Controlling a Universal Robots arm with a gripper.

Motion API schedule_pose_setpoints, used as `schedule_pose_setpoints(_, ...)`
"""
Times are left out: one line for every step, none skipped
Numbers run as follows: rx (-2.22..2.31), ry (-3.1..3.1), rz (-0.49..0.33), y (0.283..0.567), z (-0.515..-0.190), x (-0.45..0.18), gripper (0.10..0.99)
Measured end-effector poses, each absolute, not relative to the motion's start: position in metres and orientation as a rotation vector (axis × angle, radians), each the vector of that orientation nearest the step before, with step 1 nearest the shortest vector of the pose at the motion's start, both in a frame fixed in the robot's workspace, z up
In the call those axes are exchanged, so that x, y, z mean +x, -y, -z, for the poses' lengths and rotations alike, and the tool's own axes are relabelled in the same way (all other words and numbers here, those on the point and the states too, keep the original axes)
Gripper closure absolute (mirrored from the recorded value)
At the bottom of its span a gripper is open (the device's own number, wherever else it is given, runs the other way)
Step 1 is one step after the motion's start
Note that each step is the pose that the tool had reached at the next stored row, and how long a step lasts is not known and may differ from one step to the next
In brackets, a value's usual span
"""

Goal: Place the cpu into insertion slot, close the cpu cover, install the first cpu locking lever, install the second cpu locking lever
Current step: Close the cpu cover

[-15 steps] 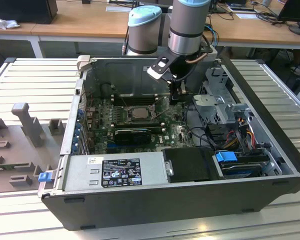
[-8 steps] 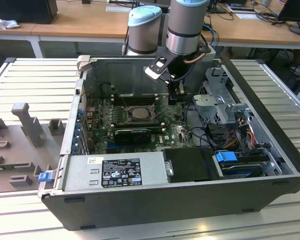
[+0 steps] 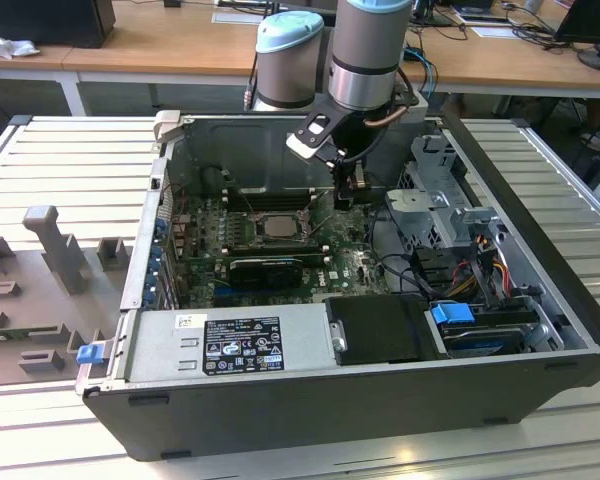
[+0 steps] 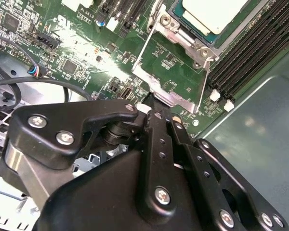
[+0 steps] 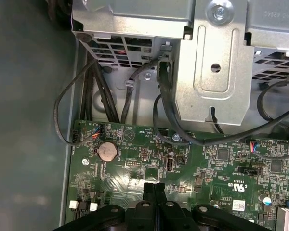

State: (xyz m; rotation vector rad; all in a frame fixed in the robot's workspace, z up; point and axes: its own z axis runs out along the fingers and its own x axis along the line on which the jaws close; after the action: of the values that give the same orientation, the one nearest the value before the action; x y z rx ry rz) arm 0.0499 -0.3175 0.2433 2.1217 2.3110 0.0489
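With the small square silver-grey cpu (image 4: 213, 13) seated in the silver-rimmed dark insertion slot (image 4: 185, 34) and the thin cut-out silver cpu cover (image 4: 160, 90) swung open, my black gripper (image 5: 154, 186), fingers together on nothing, sits at the cover's free edge, where I fear a glancing push could slip onto the green circuit board (image 4: 77, 53).
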Motion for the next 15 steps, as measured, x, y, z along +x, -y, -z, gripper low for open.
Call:
schedule_pose_setpoints(2.122,-2.311,-0.049,0.3174,-0.2433,0.0492,0.980)
schedule_pose_setpoints(2.122,-2.311,-0.049,0.3174,-0.2433,0.0486,0.980)
schedule_pose_setpoints(2.122,-2.311,-0.049,0.3174,-0.2433,0.0480,0.980)
schedule_pose_setpoints(2.122,-2.311,-0.049,0.3174,-0.2433,0.0476,0.980)
schedule_pose_setpoints(2.122,-2.311,-0.049,0.3174,-0.2433,0.0473,0.980)
schedule_pose_setpoints(2.122,-2.311,-0.049,0.3174,-0.2433,0.0469,0.980)
schedule_pose_setpoints(2.122,-2.311,-0.049,0.3174,-0.2433,0.0466,0.980)
schedule_pose_setpoints(2.122,-2.311,-0.049,0.3174,-0.2433,0.0458,0.980)
schedule_pose_setpoints(2.122,-2.311,-0.049,0.3174,-0.2433,0.0452,0.980)
schedule_pose_setpoints(2.122,-2.311,-0.049,0.3175,-0.2433,0.0448,0.980)
schedule_pose_setpoints(2.122,-2.311,-0.049,0.3174,-0.2433,0.0445,0.980)
schedule_pose_setpoints(2.122,-2.311,-0.049,0.3175,-0.2433,0.0440,0.980)
schedule_pose_setpoints(2.122,-2.311,-0.049,0.3174,-0.2433,0.0437,0.980)
schedule_pose_setpoints(2.122,-2.311,-0.049,0.3174,-0.2433,0.0429,0.980)
schedule_pose_setpoints(2.122,-2.311,-0.049,0.3175,-0.2433,0.0423,0.980)
